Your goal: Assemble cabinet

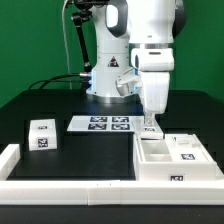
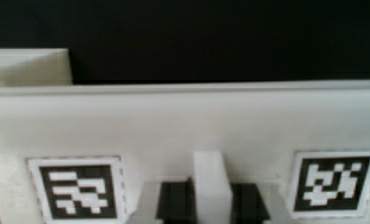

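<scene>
Apparently the jaws are clamped on the thin upright handle of a loose flat panel at the back end of the cabinet [image 1: 150, 170], which sits on the dark surface [image 1: 30, 105] at the exterior view's right. A loose block [image 1: 42, 135] lies well apart, so fitting looks unfinished. Only square tags [image 2: 79, 190] show, with no readable writing.

One cabinet [image 1: 150, 172], one loose flat panel, one loose tagged white block [image 1: 42, 134], one marker board [image 1: 100, 124], one border rail [image 1: 70, 185] and one robot arm [image 1: 150, 40]
</scene>
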